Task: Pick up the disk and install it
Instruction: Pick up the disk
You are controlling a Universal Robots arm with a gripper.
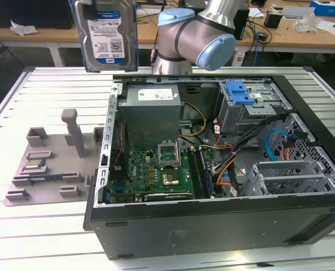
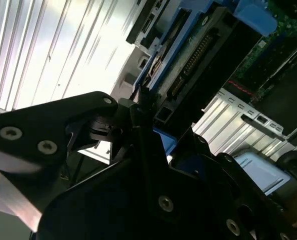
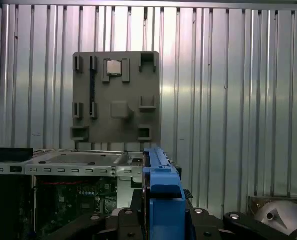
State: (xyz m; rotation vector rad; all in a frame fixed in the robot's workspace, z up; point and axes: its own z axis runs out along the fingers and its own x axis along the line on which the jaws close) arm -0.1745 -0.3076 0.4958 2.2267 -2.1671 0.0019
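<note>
The disk (image 1: 107,35) hangs high above the table's far side in the exterior view, upright, with its white-and-blue label facing the camera and blue carrier frame along its sides. My gripper (image 1: 108,3) grips its upper edge at the top of that view and is shut on it. In the first wrist view the disk's blue frame (image 3: 161,197) stands edge-on between my gripper (image 3: 162,212) fingers. The second wrist view shows the disk's connector edge (image 2: 191,57) running out from my gripper (image 2: 148,117). The drive cage (image 1: 252,110) with its blue latch (image 1: 239,92) sits in the case's far right corner.
The open computer case (image 1: 212,223) lies on the slatted metal table (image 1: 38,226), motherboard and cables exposed. A grey fixture plate (image 1: 49,169) with upright posts lies on the exterior view's left of the case, also seen as the grey fixture plate (image 3: 116,95). The arm's base (image 1: 193,39) stands behind the case.
</note>
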